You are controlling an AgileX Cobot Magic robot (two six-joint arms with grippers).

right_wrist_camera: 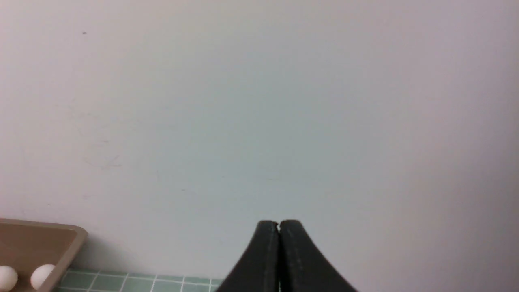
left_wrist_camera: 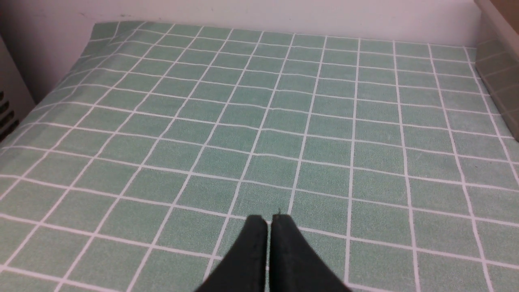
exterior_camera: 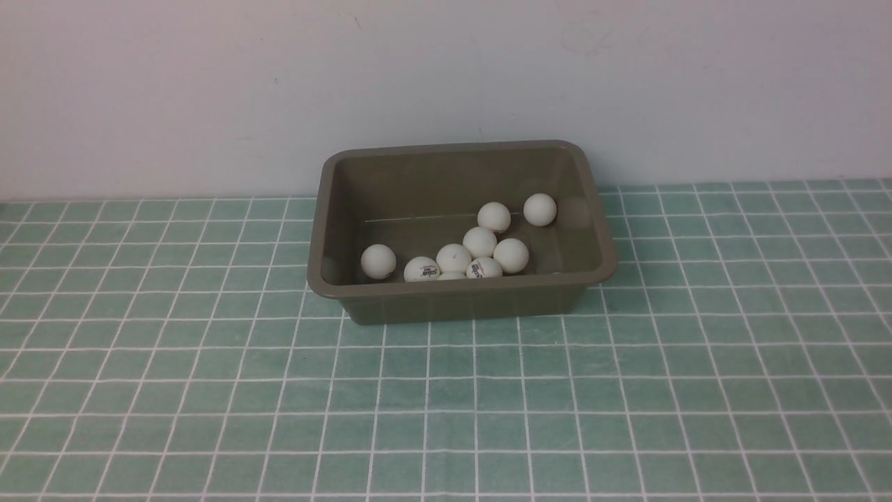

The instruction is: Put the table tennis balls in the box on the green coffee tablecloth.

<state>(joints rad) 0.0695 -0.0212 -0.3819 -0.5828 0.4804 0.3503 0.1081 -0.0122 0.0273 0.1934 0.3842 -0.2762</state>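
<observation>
The olive-brown box point(exterior_camera: 460, 298) stands on the green checked tablecloth point(exterior_camera: 627, 390) at the back middle, near the wall. Several white table tennis balls point(exterior_camera: 479, 242) lie inside it, most toward its near side, one point(exterior_camera: 540, 209) by the right wall. No ball shows on the cloth. Neither arm shows in the front view. My left gripper point(left_wrist_camera: 270, 219) is shut and empty above bare cloth, with the box's wall point(left_wrist_camera: 498, 77) off to one side. My right gripper point(right_wrist_camera: 279, 223) is shut and empty, facing the wall; a box corner point(right_wrist_camera: 69, 239) with two balls point(right_wrist_camera: 40, 275) shows at that view's edge.
A pale wall point(exterior_camera: 446, 84) runs behind the box along the cloth's far edge. In the left wrist view the cloth's side edge point(left_wrist_camera: 61, 81) drops off beside a white surface with dark slots point(left_wrist_camera: 6, 109).
</observation>
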